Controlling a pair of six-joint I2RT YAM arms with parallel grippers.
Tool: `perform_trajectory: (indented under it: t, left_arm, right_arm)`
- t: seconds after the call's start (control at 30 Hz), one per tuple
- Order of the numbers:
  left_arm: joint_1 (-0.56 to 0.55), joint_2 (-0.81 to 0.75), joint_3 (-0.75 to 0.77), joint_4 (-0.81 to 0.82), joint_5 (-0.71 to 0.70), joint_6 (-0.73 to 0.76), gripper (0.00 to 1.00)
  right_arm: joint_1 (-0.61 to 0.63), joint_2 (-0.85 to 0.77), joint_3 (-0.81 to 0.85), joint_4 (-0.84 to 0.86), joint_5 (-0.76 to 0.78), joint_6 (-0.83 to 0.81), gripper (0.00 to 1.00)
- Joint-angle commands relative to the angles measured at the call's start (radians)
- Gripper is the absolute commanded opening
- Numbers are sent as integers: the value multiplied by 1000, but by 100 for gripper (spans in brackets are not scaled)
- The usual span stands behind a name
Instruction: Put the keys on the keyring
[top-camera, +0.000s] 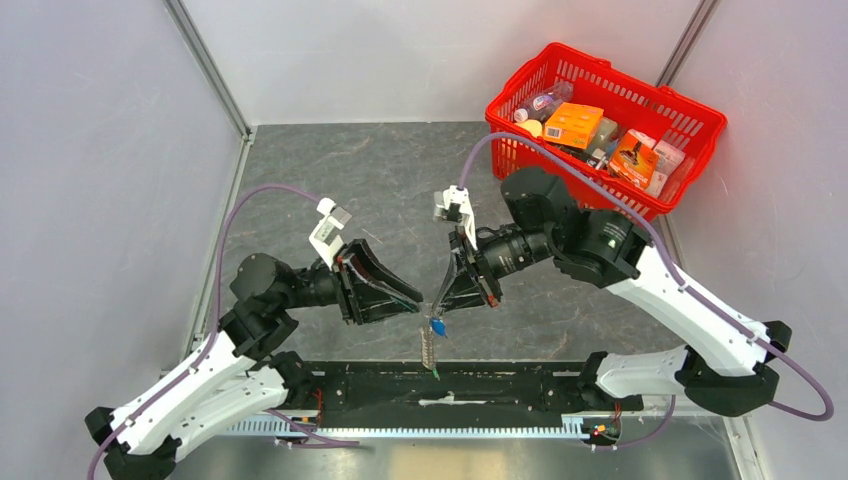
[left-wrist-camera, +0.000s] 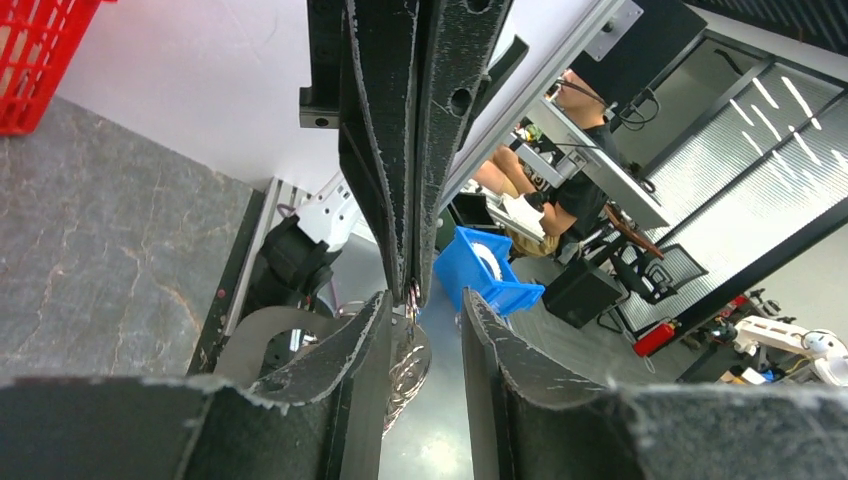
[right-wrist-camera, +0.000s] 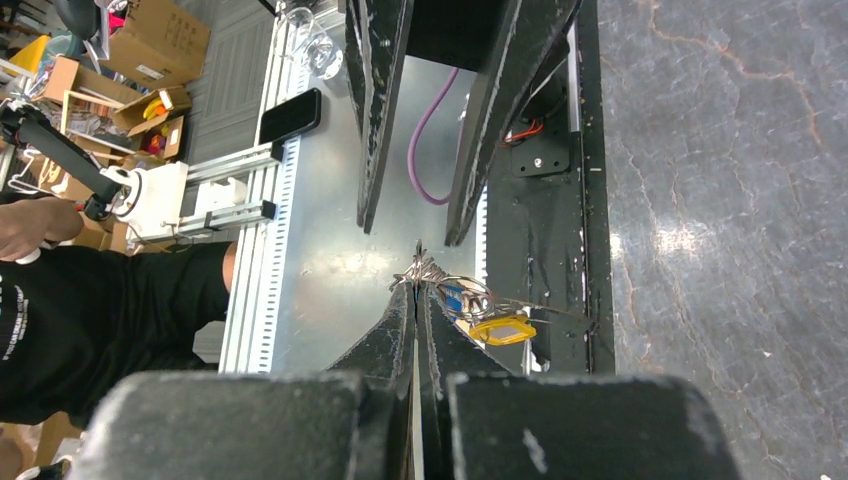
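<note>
My right gripper (top-camera: 436, 306) is shut on the metal ring of the keyring (top-camera: 430, 350), which hangs below it above the table's near edge. A blue-headed key (top-camera: 437, 326) dangles at the top and a green tag (top-camera: 436, 373) at the bottom. In the right wrist view the shut tips (right-wrist-camera: 417, 288) pinch the ring, with the blue key (right-wrist-camera: 455, 297) and a yellow-gold tag (right-wrist-camera: 503, 331) beside them. My left gripper (top-camera: 418, 305) is open and tip to tip with the right one. In the left wrist view its fingers (left-wrist-camera: 375, 320) straddle the ring (left-wrist-camera: 410, 360).
A red basket (top-camera: 640, 82) full of boxes and bottles stands at the back right; its corner shows in the left wrist view (left-wrist-camera: 35, 60). A black rail (top-camera: 520, 385) runs along the near edge under the grippers. Grey walls close the left and right sides.
</note>
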Motion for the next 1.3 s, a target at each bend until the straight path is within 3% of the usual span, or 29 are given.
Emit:
perform_trajectory:
  t: [0.0, 0.3, 0.83, 1.0, 1.1, 1.27]
  left_arm:
    - [-1, 14, 40, -44, 39, 44, 38]
    - [-1, 17, 51, -85, 58, 54, 38]
    - [-1, 39, 52, -103, 59, 57, 27]
    - [-1, 43, 53, -102, 58, 60, 15]
    - [-3, 47, 53, -102, 58, 63, 2]
    - [-4, 29, 39, -81, 44, 71, 2]
  right_arm:
    - [1, 18, 50, 10, -54, -13, 0]
    - [2, 40, 64, 5, -36, -15, 0]
    - [3, 50, 79, -9, -25, -23, 0]
    - [4, 57, 79, -12, -25, -27, 0]
    - [6, 62, 79, -13, -25, -29, 0]
    - [7, 67, 77, -11, -21, -30, 0]
